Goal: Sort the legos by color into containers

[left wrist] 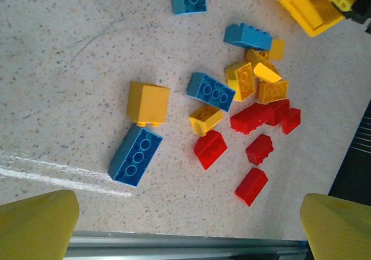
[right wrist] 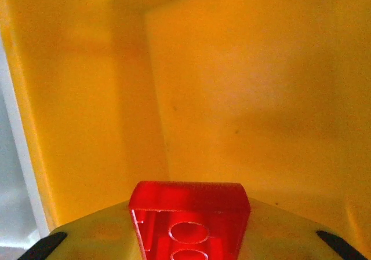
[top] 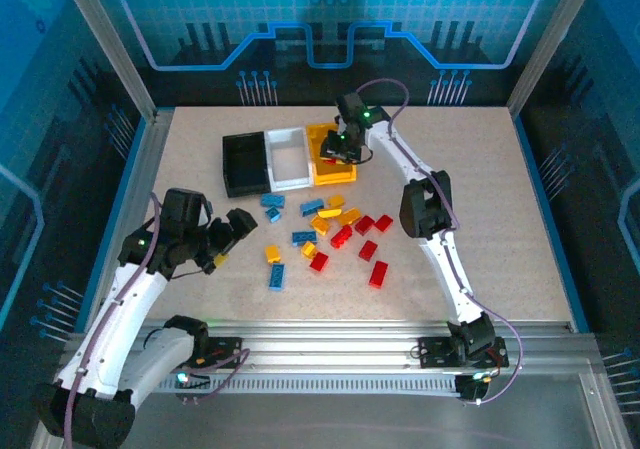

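My right gripper [top: 341, 147] is lowered into the yellow-orange container [top: 334, 172], shut on a red lego [right wrist: 188, 219]. In the right wrist view the brick shows its hollow underside, with the bin's yellow wall [right wrist: 243, 86] close behind it. The black container [top: 245, 164] and the white container [top: 288, 159] adjoin on the left. Several red, blue and yellow legos [top: 330, 231] lie loose on the table in front of the bins. My left gripper [top: 238, 234] hovers open at the pile's left, over bare table [left wrist: 188, 228], with a blue brick [left wrist: 135, 154] and a yellow brick [left wrist: 251, 186] just ahead.
The table's near metal rail [left wrist: 174, 240] runs along the bottom of the left wrist view. A yellow brick [left wrist: 148, 102] lies against the blue one's far end. Glass walls and frame posts [top: 110, 49] enclose the table. The speckled table to the right [top: 490, 219] carries no bricks.
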